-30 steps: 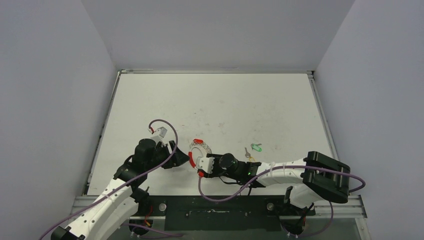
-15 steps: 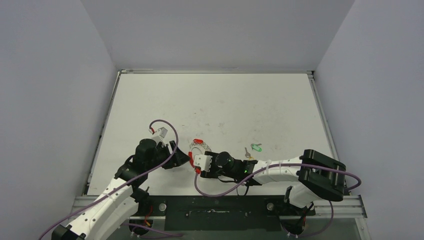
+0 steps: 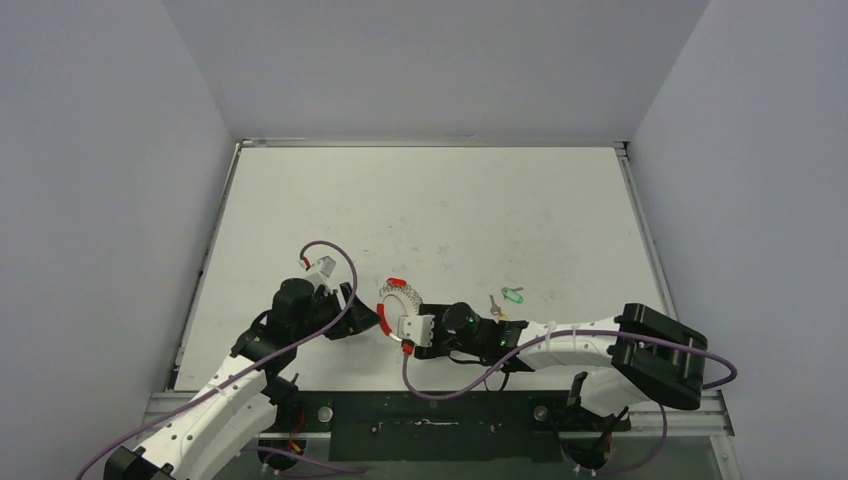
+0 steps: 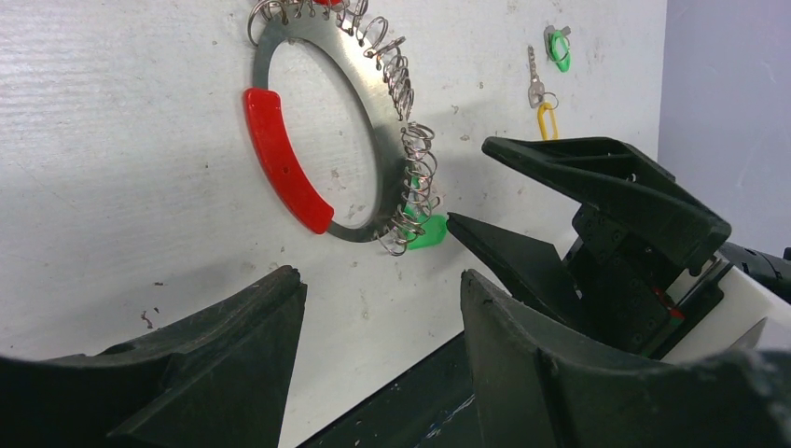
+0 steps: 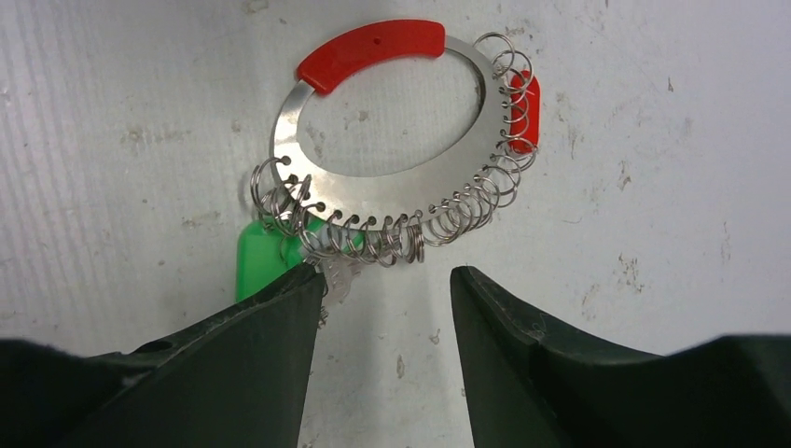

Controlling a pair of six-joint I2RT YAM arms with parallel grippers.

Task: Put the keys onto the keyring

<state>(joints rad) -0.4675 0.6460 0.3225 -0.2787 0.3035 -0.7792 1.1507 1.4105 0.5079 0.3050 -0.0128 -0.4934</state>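
The keyring (image 5: 373,191) lies flat on the white table, a silver plate edged with small wire loops and a red plastic segment (image 5: 371,47). A green key (image 5: 254,259) hangs from its loops, and a red head (image 5: 525,112) shows at the loops on the other side. My right gripper (image 5: 387,273) is open just short of the ring, its left fingertip over the green key's blade, bare table between the jaws. My left gripper (image 4: 381,280) is open too, a little short of the ring (image 4: 373,121), holding nothing. A second green key (image 3: 513,295) and a yellow-headed key (image 3: 496,310) lie loose to the right.
The two grippers face each other closely across the keyring (image 3: 400,298); the right gripper's fingers (image 4: 597,177) fill the right of the left wrist view. A black rail (image 3: 430,412) runs along the near table edge. Grey walls enclose the table on three sides.
My right gripper's jaws have opened wider and the arm has drawn back slightly to the right. The left arm and the keyring stay put.
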